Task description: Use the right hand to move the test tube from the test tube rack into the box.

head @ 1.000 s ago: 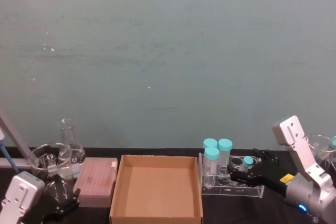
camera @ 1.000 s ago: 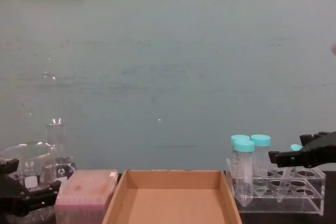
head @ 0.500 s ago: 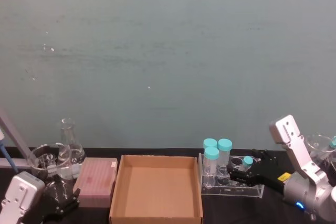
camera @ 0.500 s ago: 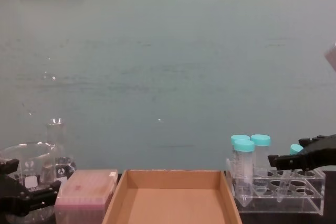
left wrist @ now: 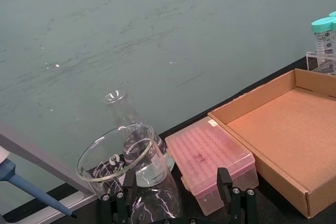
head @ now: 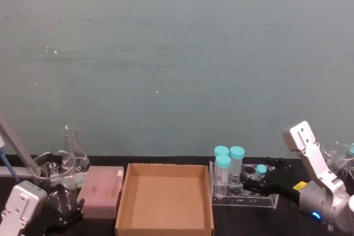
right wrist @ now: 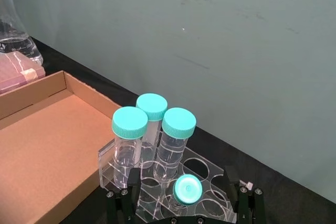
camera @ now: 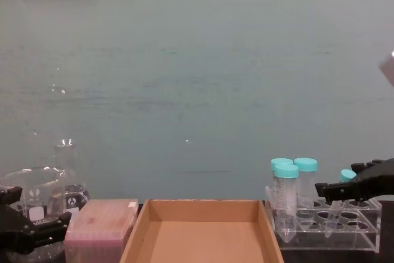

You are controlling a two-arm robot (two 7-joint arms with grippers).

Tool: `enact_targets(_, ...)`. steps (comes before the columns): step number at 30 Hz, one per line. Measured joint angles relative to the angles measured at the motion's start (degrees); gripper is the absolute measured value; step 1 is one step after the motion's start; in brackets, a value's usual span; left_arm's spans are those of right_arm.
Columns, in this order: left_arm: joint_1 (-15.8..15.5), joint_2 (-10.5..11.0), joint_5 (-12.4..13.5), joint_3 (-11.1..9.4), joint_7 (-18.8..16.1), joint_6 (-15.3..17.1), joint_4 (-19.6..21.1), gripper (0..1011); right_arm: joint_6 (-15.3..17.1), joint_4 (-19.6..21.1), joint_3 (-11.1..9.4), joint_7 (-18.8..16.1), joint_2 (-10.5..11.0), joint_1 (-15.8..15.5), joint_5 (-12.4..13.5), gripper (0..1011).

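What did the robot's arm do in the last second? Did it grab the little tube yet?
The right hand dipped slightly lower at the test tube, open fingers either side of its cap; not grabbed yet. The test tube rack, box and left gripper stayed put.

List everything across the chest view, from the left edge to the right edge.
Left gripper → pink box → cardboard box → three wide teal-capped tubes → right gripper, open around the slim test tube in the rack.
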State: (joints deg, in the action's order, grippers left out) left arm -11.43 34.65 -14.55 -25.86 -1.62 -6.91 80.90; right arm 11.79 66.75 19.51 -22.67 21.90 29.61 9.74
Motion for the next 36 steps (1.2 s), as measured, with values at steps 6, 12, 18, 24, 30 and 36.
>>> enact_targets(6,0.0,0.0,0.0,0.0,0.0,0.0,0.0,1000,-0.9,0.0,0.3,0.1,0.0,0.0,-1.3,1003)
enact_targets(12,0.0,0.0,0.0,0.0,0.0,0.0,0.0,1000,-0.9,0.0,0.3,0.2,0.0,0.0,-1.2,1003)
enact_targets(18,0.0,0.0,0.0,0.0,0.0,0.0,0.0,1000,-0.8,0.0,0.2,0.2,0.0,0.0,-1.0,1003)
enact_targets(24,0.0,0.0,0.0,0.0,0.0,0.0,0.0,1000,-0.7,0.1,0.2,0.2,0.0,0.0,-0.9,926)
enact_targets(30,0.0,0.0,0.0,0.0,0.0,0.0,0.0,1000,-0.6,0.1,0.2,0.2,0.0,0.0,-0.8,795)
enact_targets(36,0.0,0.0,0.0,0.0,0.0,0.0,0.0,1000,-0.6,0.1,0.2,0.3,0.0,0.0,-0.8,602)
